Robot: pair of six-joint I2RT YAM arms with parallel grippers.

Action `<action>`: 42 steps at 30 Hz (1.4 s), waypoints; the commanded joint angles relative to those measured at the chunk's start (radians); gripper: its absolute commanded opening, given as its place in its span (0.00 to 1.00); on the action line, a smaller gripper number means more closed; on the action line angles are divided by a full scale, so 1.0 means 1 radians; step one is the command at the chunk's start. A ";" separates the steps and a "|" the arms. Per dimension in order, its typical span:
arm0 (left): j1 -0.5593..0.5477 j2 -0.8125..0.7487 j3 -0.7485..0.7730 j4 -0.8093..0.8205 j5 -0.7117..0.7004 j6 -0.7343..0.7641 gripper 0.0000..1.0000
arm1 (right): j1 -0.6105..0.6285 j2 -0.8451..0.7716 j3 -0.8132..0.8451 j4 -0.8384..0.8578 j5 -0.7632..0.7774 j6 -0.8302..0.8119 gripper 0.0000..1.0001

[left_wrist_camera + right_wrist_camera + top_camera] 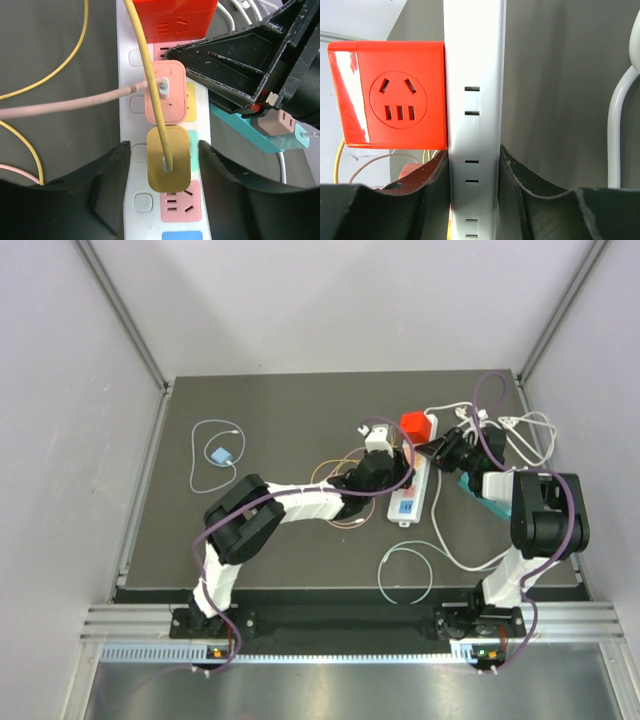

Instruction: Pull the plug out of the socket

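Squarely between the left hand's [164,152] parted jaws sits the yellow plug [168,172].

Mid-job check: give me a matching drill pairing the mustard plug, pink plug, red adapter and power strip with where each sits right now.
Things:
1. mustard plug
2. pink plug
3. red adapter
4. power strip

Places:
A. gripped edge-on between the right fingers
B. plugged in at the far end of the strip
C. seated in its socket between the open left fingers
D. one socket beyond the mustard one, with a pink cable running off to the left

Pairs: 1-C, 2-D, 3-B, 4-A
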 commanded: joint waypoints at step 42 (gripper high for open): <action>0.199 -0.420 0.086 -0.281 0.871 0.089 0.00 | -0.061 -0.010 -0.005 0.135 0.010 -0.056 0.00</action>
